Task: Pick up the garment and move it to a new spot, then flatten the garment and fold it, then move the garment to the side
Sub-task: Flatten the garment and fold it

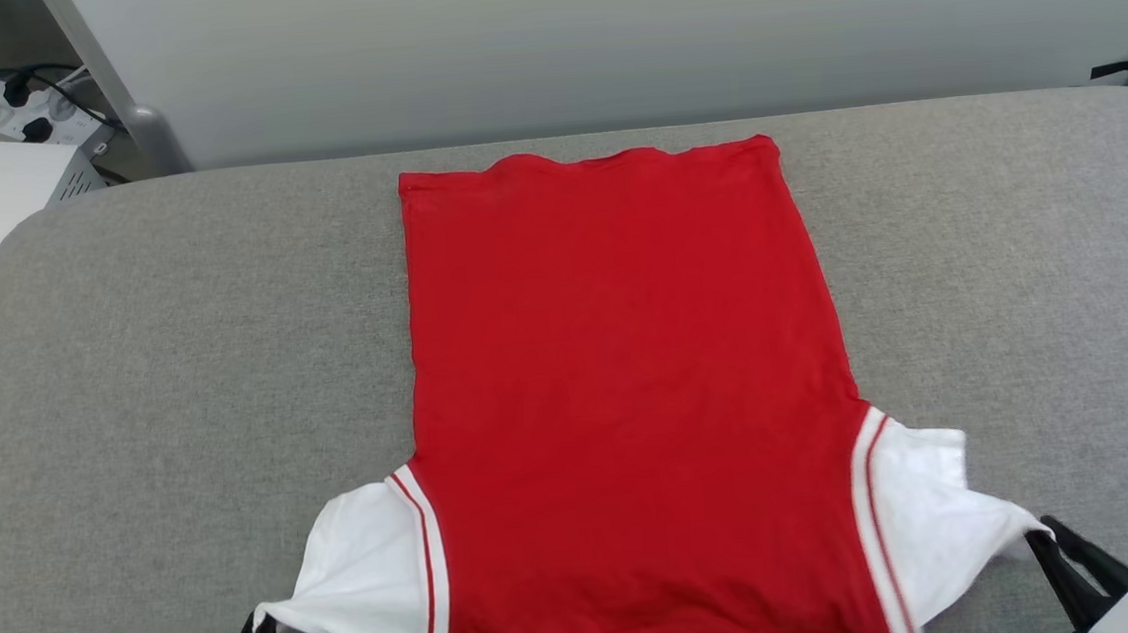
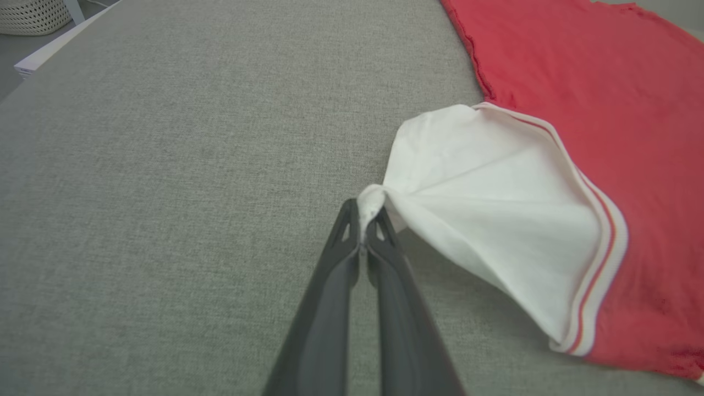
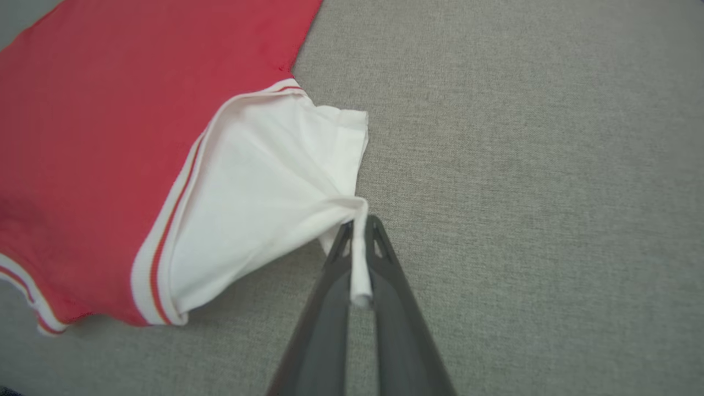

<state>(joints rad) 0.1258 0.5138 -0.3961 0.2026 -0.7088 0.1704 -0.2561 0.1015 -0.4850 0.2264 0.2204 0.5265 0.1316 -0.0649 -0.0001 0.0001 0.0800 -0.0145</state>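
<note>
Both sleeves (image 1: pixel 372 558) of the garment (image 1: pixel 616 353), flat on a grey table (image 1: pixel 180 363), are pinched: left gripper (image 2: pixel 366 212) on one, right gripper (image 3: pixel 360 225) on the other.

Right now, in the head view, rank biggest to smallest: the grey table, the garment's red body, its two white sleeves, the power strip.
1. grey table
2. garment's red body
3. left sleeve, right sleeve: about alike
4. power strip, smallest-looking, but farthest away
</note>
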